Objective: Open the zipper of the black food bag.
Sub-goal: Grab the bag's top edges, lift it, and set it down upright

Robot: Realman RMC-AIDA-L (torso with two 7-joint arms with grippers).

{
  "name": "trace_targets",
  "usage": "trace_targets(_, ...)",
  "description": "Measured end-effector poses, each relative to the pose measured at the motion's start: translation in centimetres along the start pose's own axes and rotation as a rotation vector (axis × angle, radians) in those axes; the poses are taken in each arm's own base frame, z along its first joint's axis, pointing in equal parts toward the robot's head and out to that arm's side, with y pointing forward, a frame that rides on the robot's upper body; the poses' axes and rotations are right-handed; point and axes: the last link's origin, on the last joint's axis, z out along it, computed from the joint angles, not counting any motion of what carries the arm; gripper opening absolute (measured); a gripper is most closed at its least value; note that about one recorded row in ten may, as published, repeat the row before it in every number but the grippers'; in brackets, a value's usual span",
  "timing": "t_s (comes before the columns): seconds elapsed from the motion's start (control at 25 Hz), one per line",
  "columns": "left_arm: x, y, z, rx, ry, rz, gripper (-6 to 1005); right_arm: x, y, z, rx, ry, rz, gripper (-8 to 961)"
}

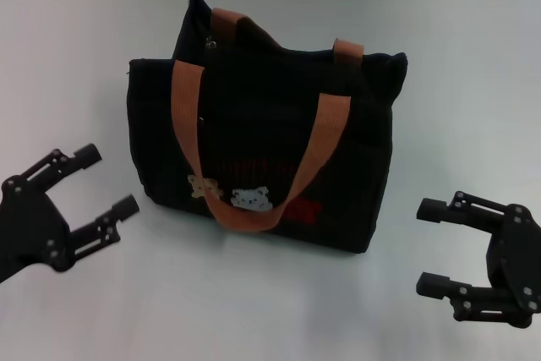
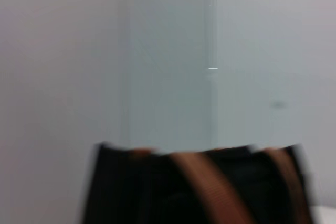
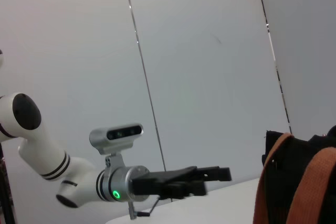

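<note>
Left gripper (image 1: 95,194) spread wide, empty, low near table's left edge; right gripper (image 1: 439,247) likewise spread, empty, near right edge. Bag (image 1: 262,141) upright mid-table between us, nothing touching it. Zipper (image 1: 209,44) along top, silver pull at bag's far left end. Risk, I judge: soft bag slides or collapses if I tug the pull unbraced; straps (image 1: 254,150) could snag fingers.

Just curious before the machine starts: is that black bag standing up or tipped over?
Standing upright. The black food bag rests on its base on the white table, orange-brown handles draped over the front.
</note>
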Motion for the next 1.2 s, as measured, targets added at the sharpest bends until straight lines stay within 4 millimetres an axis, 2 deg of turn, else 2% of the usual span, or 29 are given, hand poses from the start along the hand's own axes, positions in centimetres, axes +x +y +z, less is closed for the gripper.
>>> trace_targets(0.16, -0.9, -0.6, 1.1, 0.055, -0.014, 0.016, 798, 0.2, -0.1, 0.1, 0.009, 0.006, 0.006, 815)
trace_targets(0.48, -1.4, -2.6, 5.2, 0.07, -0.055, 0.024, 787, 0.3, -0.2, 0.2, 0.014, 0.014, 0.005, 815)
trace_targets(0.64, -1.3, -3.1, 5.9, 0.092, -0.052, 0.025, 781, 0.2, -0.3, 0.2, 0.006, 0.011, 0.002, 815)
trace_targets(1.0, -1.6, -1.7, 7.9, 0.061, -0.005, 0.108, 769, 0.0, -0.5, 0.4, 0.002, 0.013, -0.004, 815)
trace_targets(1.2, -1.4, -1.6, 8.4, 0.091, 0.034, 0.11, 585, -0.1, -0.6, 0.5, 0.001, 0.01, -0.011, 814)
